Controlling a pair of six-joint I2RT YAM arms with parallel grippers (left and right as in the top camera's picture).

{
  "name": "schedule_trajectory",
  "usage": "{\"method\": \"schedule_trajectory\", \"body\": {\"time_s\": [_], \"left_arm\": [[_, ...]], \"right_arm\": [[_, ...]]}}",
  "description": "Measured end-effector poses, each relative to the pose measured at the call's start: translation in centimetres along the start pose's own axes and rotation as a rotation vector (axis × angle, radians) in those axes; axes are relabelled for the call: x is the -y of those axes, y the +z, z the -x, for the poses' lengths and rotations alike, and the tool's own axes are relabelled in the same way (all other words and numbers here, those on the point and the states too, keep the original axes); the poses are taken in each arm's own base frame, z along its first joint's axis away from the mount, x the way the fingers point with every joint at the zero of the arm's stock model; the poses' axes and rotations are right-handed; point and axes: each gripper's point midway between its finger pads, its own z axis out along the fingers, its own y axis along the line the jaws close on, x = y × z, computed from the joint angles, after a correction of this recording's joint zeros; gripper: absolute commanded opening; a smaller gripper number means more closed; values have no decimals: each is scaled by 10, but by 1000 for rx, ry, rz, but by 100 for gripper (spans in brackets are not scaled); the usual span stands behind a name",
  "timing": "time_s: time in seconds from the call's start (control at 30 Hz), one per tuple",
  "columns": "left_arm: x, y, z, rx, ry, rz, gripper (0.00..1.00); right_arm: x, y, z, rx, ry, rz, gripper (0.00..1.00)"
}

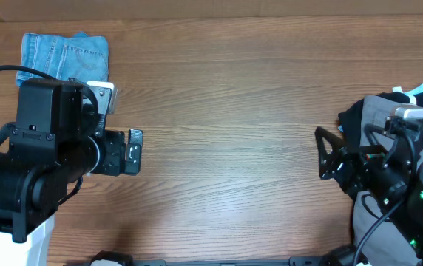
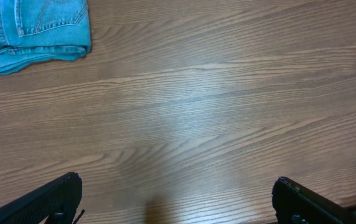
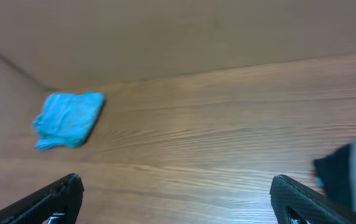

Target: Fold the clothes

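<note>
With the jeans (image 1: 65, 55) already lying folded, the left gripper (image 1: 135, 150) and right gripper (image 1: 322, 154) are hovering wide open and empty, the grey pile (image 1: 378, 111) beside the right one seemingly needing grasping next.

The left arm (image 1: 26, 177) sits at the left end of the counter (image 1: 234, 89), its wrist turned inward so that the left gripper (image 1: 136, 151) faces the counter's middle, jaws spread wide and holding nothing. The right arm (image 1: 396, 177) is bent at the counter's right end, and the right gripper (image 1: 320, 154) points toward the middle, its jaws likewise wide apart and empty. Both grippers seem to hover well above the counter rather than touch it, though the wrist views show only the fingertips.
</note>
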Motion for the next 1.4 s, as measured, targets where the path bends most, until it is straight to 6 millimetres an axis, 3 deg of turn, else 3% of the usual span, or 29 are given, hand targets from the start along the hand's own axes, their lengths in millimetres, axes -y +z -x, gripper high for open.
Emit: {"method": "schedule_trajectory", "body": {"time_s": [0.17,0.3,0.4,0.47,0.57,0.73,1.07,1.2,1.4], "left_arm": [[0,0,0,0,0,0,100],[0,0,0,-1,0,0,100],[0,0,0,0,0,0,100],[0,0,0,0,0,1,100],[-1,0,0,0,0,3,100],[-1,1,0,-1,0,4,100],[-1,1,0,-2,0,4,100],[-1,1,0,-2,0,4,100],[-1,1,0,-2,0,4,100]], "right_arm": [[14,-1,3,20,5,-74,100],[33,-4,23,148,47,-146,100],[53,-7,23,241,80,-205,100],[67,-7,13,270,96,-246,100],[89,-1,-19,258,113,-307,100],[107,14,-66,232,117,-330,100],[136,66,-147,272,157,-313,100],[142,81,-165,322,182,-287,100],[144,94,-171,362,194,-256,100]]}}
